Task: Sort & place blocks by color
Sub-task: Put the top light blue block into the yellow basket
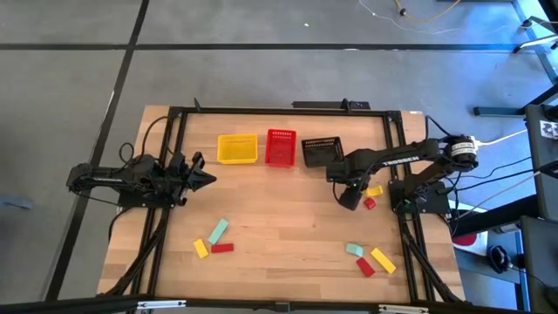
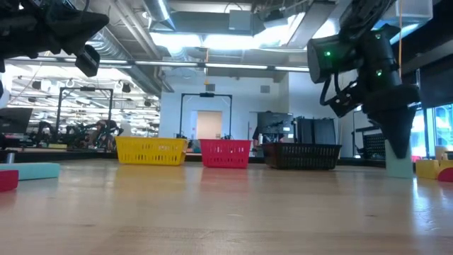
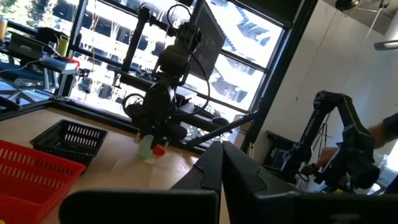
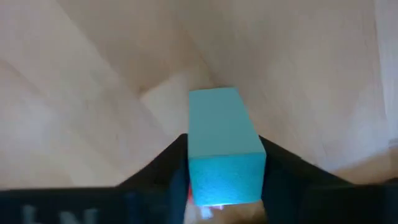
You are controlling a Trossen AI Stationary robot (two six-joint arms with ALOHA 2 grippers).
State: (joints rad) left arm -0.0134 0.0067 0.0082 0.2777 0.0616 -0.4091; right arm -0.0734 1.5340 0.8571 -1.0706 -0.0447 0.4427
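My right gripper stands at the table's right, in front of the black basket, shut on a pale teal block. Beside it lie a yellow block and a red block. Near the front edge, a teal block, a yellow block and a red block lie left of centre. Another teal block, yellow block and red block lie to the right. My left gripper waits at the left side, shut on nothing. My right gripper pinches the teal block between its two fingers, one on each long side, near the block's upper end. The fingers come from above, pointing down. The block stands upright below them; whether its lower end touches the table, I cannot tell.
A yellow basket, a red basket and a black basket stand in a row along the far side. A dark frame runs around the table. Bare wood lies in the middle, between the arms.
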